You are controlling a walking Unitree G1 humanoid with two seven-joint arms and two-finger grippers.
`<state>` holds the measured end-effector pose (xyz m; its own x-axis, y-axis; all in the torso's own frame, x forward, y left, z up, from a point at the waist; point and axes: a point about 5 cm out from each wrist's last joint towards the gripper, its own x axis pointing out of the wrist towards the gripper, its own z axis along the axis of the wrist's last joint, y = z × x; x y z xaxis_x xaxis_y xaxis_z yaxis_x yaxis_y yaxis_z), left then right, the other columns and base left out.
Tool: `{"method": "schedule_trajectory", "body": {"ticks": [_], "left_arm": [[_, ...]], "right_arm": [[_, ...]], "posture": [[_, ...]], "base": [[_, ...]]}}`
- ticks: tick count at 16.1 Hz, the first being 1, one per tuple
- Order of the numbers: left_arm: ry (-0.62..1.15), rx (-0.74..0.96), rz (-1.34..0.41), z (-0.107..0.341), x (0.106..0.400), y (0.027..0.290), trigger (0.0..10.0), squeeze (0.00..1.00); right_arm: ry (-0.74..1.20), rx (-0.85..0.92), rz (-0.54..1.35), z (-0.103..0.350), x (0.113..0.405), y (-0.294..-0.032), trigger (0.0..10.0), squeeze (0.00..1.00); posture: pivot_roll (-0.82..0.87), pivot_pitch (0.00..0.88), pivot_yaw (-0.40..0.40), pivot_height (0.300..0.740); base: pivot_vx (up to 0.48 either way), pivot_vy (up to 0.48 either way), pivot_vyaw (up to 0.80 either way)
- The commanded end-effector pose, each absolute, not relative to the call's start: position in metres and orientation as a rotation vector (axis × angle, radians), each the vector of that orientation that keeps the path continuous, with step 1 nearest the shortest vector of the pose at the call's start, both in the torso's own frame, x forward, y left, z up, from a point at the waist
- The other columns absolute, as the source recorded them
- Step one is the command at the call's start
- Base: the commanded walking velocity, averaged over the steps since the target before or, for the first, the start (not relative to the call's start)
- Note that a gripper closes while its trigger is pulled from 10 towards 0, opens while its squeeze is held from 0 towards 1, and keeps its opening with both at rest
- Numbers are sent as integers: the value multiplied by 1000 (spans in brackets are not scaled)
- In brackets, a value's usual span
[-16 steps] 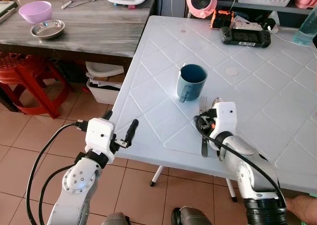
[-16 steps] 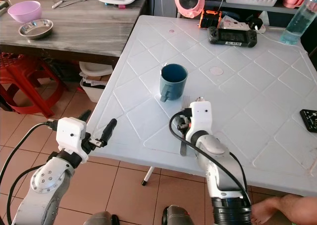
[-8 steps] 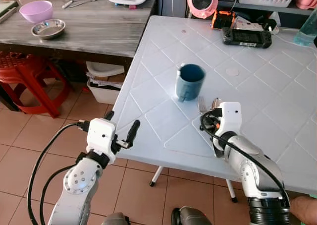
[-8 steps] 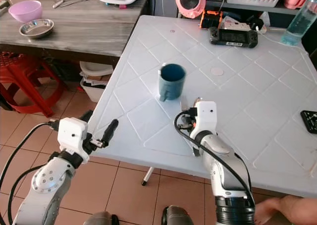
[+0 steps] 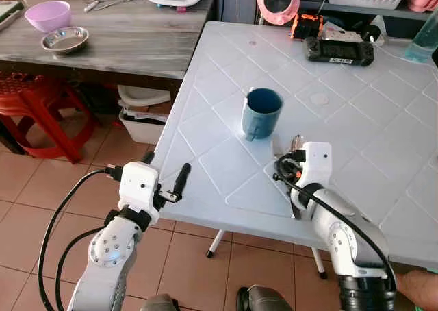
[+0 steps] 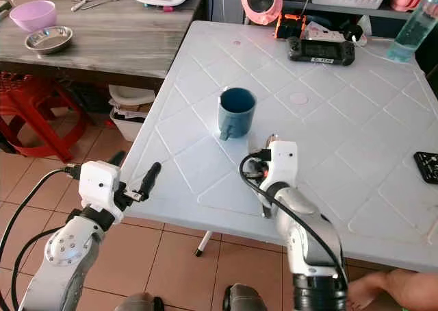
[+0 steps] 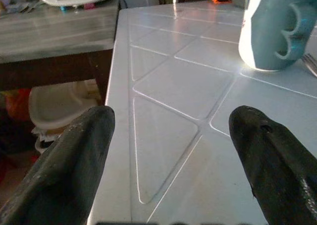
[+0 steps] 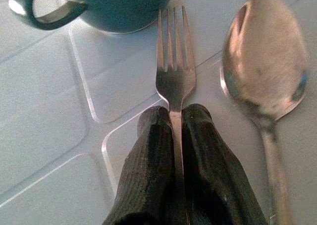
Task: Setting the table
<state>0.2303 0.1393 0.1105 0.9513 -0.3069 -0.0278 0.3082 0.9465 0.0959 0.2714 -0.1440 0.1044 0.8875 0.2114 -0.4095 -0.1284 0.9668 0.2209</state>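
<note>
Our right pincer (image 8: pixel 171 131) clamps the fork (image 8: pixel 174 76) beside the spoon (image 8: pixel 265 61); careless dragging could knock the mug (image 5: pixel 263 112). Left pincer (image 7: pixel 173 150) gapes wide.

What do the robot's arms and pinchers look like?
Both arms are shiny silver with round joints, and each wrist wears a white box. Looping black cables run along them. The left gripper has two long black fingers with rounded, slightly rough tips. The right gripper has the same chunky black fingers.

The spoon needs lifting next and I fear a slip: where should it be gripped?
Probably the thin handle, from above: the spoon lies flat beside the fork, and its wide bowl gives the fingers no purchase.
</note>
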Motion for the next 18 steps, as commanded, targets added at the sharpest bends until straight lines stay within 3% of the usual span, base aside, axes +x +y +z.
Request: {"method": "schedule_trajectory", "body": {"ticks": [1,5,6,7,16,18], "left_arm": [[22,107,-292,111,232,141,10000,0],[64,69,-239,107,236,143,10000,0],[79,59,-237,106,236,143,10000,0],[81,61,-236,106,237,143,10000,0],[83,42,-252,107,242,139,10000,0],[58,43,-263,109,241,138,10000,0]], "right_arm": [[582,237,207,82,260,-134,0,0],[590,264,229,85,258,-123,0,0],[599,271,234,84,256,-121,8706,0],[602,270,235,84,255,-120,10000,0],[613,272,226,82,256,-121,10000,0],[612,274,222,83,256,-122,10000,0]], "posture": [[12,83,3,740],[12,81,1,740],[11,79,0,740],[11,79,0,740],[3,68,2,740],[2,68,1,740]], "base": [[0,0,0],[0,0,0],[0,0,0],[0,0,0],[0,445,0],[0,0,0]]}}
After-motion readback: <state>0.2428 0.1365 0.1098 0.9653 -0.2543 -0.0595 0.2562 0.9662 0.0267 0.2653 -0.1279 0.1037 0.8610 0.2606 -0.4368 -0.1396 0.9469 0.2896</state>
